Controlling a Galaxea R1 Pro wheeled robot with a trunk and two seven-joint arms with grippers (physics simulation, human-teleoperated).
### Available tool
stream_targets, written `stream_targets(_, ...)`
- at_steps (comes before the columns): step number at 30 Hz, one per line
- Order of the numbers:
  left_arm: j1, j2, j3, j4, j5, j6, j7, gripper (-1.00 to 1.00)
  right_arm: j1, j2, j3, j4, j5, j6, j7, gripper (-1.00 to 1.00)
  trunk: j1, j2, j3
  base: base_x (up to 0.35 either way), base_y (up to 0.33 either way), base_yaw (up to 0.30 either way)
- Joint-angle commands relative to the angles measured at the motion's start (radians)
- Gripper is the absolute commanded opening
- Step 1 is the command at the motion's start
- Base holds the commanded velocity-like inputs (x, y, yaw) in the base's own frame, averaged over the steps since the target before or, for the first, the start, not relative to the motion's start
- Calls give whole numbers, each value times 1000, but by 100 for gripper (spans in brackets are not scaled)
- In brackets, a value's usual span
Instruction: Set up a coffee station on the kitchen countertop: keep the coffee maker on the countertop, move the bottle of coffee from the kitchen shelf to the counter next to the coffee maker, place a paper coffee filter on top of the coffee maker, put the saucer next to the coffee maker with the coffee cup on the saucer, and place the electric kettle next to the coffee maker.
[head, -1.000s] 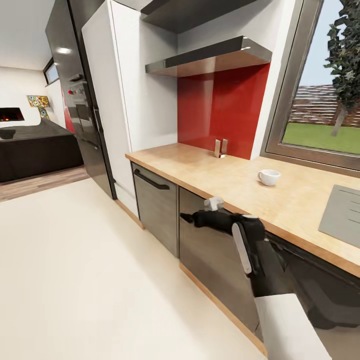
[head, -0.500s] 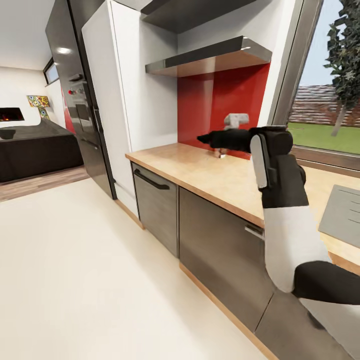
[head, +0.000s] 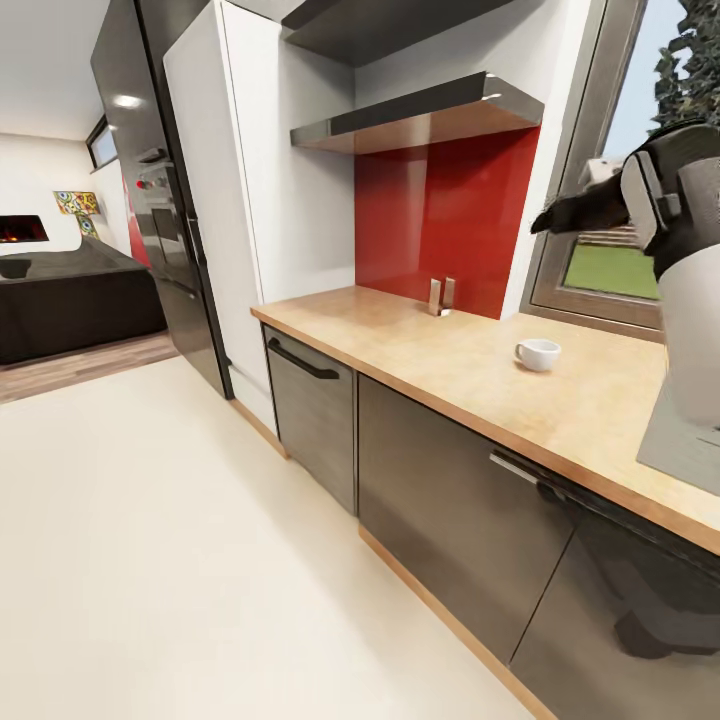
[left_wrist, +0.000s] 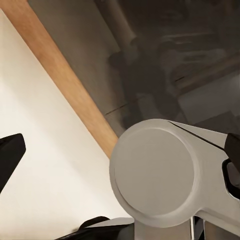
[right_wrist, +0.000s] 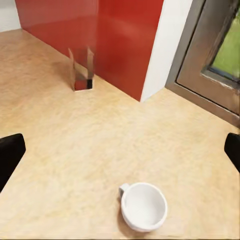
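The white coffee cup (head: 538, 354) stands alone on the kitchen countertop (head: 420, 345), handle toward the counter's left end. My right gripper (head: 545, 222) is raised high in front of the window, above and right of the cup. In the right wrist view the cup (right_wrist: 144, 206) lies below on the wood-grain top (right_wrist: 60, 130), and the right gripper (right_wrist: 120, 152) is open and empty. The left gripper (left_wrist: 120, 155) is open, down by the cabinet base. The kitchen shelf (head: 420, 115) shows from below. The coffee maker, bottle of coffee, filter, saucer and kettle are out of view.
A small two-slab holder (head: 441, 296) stands against the red backsplash. A grey inset panel (head: 690, 430) sits in the counter at the right. Tall white cabinet (head: 230, 190) and black fridge (head: 150, 200) close the counter's left end. Pale open floor (head: 150, 560) lies to the left.
The right arm has swung up from in front of the dark cabinet fronts to high by the window. The coffee cup, covered by the arm half a second ago, shows again.
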Motion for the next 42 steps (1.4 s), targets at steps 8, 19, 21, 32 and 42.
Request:
stream_targets(8, -1, 0, 8, 1, -6, -8, -2, 100, -33, -170, 320, 122, 253, -3, 547, 100, 0, 0, -1, 0, 0, 0)
stream_targets(19, -1, 1, 8, 1, -6, -8, -2, 100, -36, -306, 490, 139, 420, -149, 1035, 100, 0, 0, -1, 61, 0, 0)
stream_targets(21, -1, 1, 8, 1, -6, -8, -2, 100, -36, -307, 505, 139, 421, -150, 1036, 100, 0, 0, -1, 225, 0, 0)
stream_targets(32, -1, 2, 8, 1, -6, -8, -2, 100, -34, -308, 534, 138, 421, -151, 1040, 100, 0, 0, -1, 122, 0, 0)
stream_targets(42, -1, 2, 8, 1, -6, -8, -3, 100, -33, -308, 535, 138, 421, -151, 1040, 100, 0, 0, -1, 145, -61, 0)
